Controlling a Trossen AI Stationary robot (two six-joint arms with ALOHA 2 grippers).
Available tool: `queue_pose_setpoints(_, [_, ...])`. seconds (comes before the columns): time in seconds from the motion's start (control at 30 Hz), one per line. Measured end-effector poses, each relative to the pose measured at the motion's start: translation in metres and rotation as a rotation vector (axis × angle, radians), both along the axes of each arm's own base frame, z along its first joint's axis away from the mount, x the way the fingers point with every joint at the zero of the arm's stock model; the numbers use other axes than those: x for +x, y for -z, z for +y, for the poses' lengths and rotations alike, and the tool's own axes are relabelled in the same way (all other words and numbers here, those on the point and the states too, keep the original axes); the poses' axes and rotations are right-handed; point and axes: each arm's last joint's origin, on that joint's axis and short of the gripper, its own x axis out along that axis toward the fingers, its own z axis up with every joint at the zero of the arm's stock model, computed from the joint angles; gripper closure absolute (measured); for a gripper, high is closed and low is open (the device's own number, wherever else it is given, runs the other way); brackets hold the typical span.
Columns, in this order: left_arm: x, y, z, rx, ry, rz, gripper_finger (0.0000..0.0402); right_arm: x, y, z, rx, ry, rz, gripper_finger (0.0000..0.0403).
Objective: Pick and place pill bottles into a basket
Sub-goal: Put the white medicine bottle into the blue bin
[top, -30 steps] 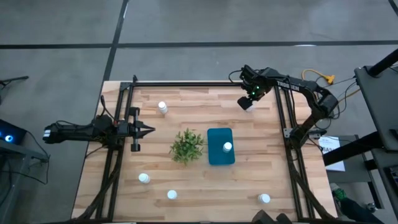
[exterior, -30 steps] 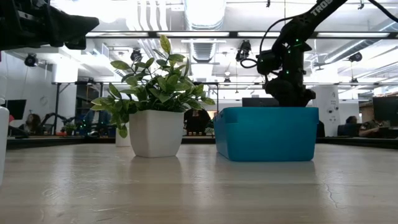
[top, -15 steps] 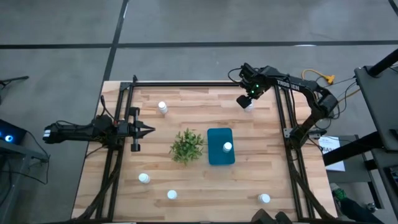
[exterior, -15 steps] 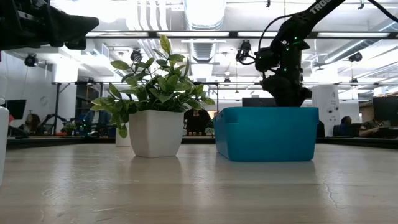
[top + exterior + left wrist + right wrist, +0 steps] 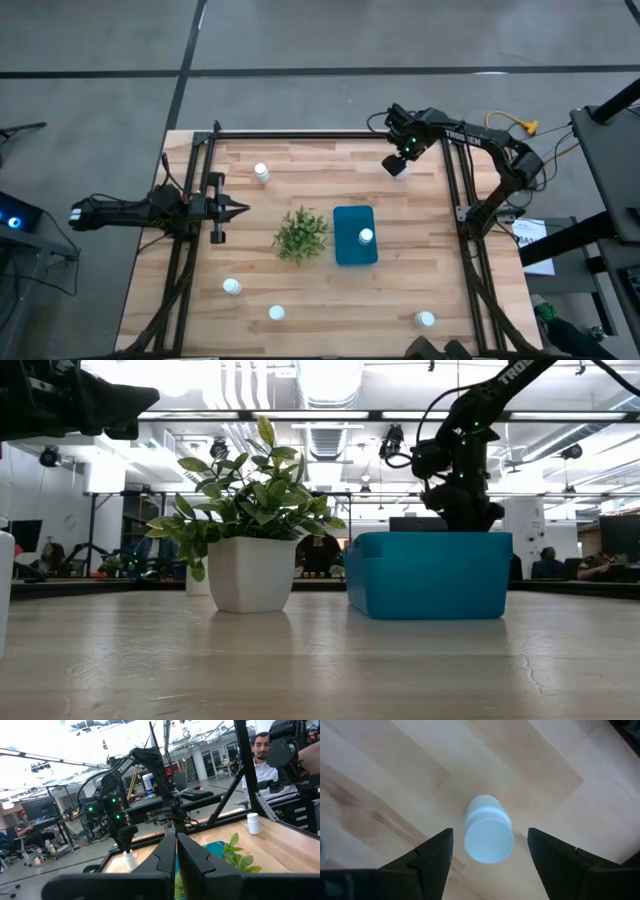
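White lettering "TROSSEN" runs along the right arm (image 5: 131, 764); in the low view only "TROS" of it shows (image 5: 512, 372). Nothing else is readable.

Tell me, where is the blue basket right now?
In the high view the basket sits mid-table, just right of the plant, with one pill bottle standing inside it.

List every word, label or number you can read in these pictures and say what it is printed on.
"TROSSEN", white letters, partly legible: on the right arm, seen in the left wrist view and, cropped, in the low view.
Pill bottles: no label readable.
Basket and plant pot: no text.
Background signs: too small to read.
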Motion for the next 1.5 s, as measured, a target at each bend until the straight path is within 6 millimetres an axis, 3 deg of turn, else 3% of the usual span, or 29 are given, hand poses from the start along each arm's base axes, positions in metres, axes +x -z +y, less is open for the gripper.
queue_pose_setpoints(0.33, [0.0,0.0,0.0,0.0,-0.001,0.0,0.0402,-0.002,0.006,0.002,0.004,-0.003,0.009,0.016])
queue_pose_setpoints(0.63, [0.0,0.0,0.0,0.0,-0.001,0.0,0.0402,-0.004,0.024,0.004,-0.01,-0.022,-0.006,0.0162])
queue_pose_setpoints(1.0, [0.0,0.0,0.0,0.0,-0.001,0.0,0.0402,-0.006,0.032,0.005,-0.023,-0.032,-0.016,0.0198])
queue_pose_setpoints(1.2, [0.0,0.0,0.0,0.0,-0.001,0.0,0.0402,-0.004,0.03,0.004,-0.035,-0.036,-0.025,0.0246])
queue_pose_setpoints(1.5, [0.0,0.0,0.0,0.0,-0.005,0.0,0.0402,0.003,0.01,0.002,-0.02,-0.04,-0.042,0.0249])
